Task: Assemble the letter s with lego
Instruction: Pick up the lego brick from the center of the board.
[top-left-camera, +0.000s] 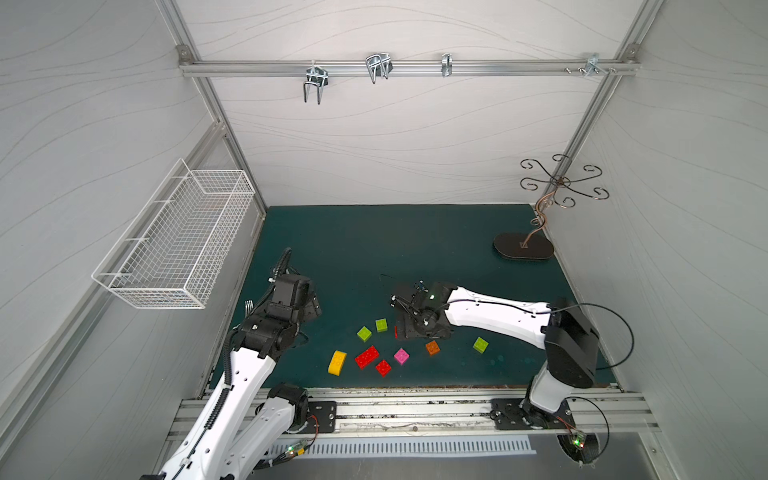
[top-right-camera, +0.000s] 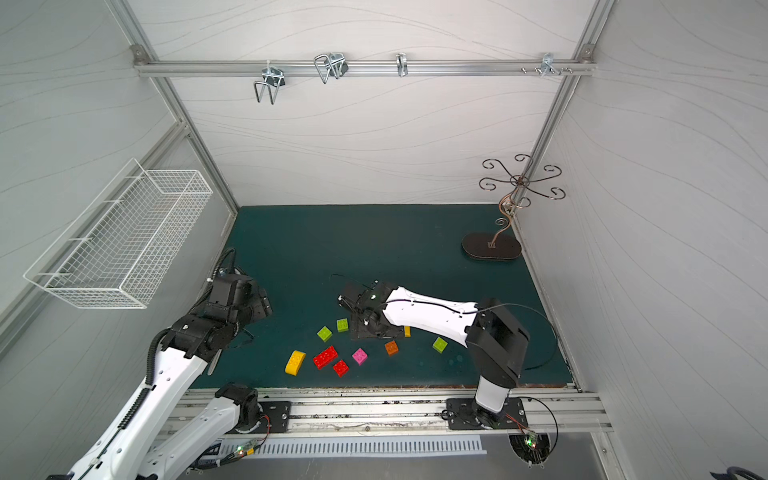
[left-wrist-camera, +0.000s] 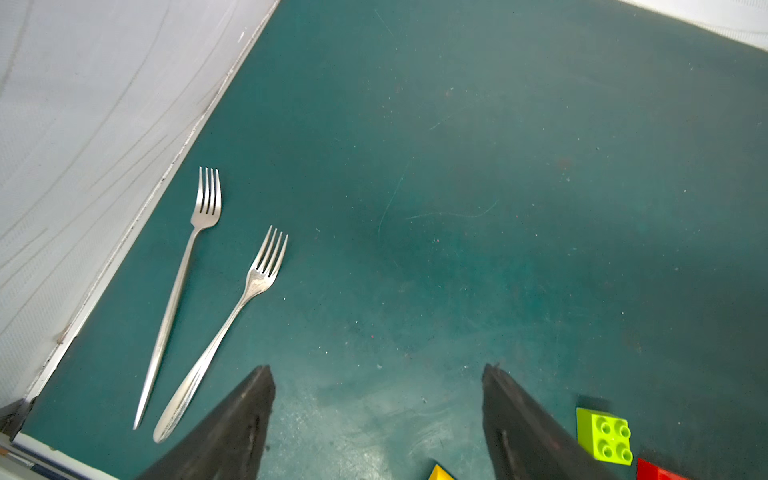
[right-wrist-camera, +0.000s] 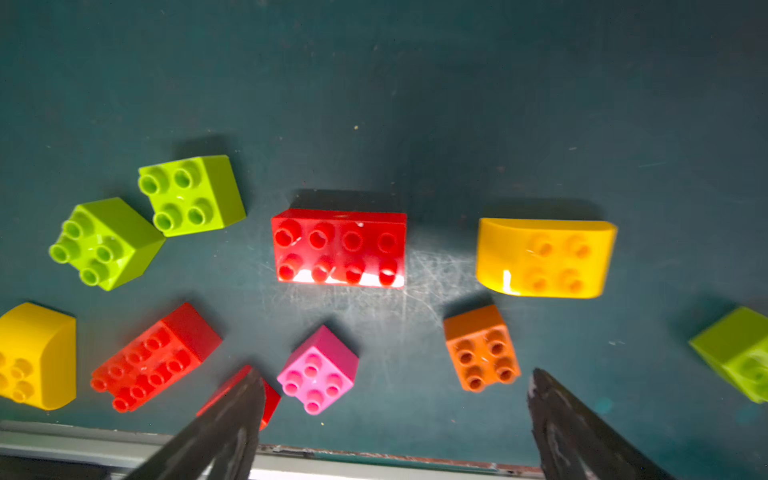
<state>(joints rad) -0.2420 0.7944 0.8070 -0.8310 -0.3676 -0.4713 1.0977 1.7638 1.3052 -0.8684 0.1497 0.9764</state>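
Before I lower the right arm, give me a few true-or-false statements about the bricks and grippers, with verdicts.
1. The right gripper is open with nothing between its jaws. True.
2. The pink brick is stacked on a red one. False: it sits alone on the mat, studs up.
3. Two forks lie on the mat near the left gripper. True.
4. Only one lime green brick is out. False: three lime green bricks lie loose.
5. The left gripper is shut on a yellow brick. False: it is open and empty.
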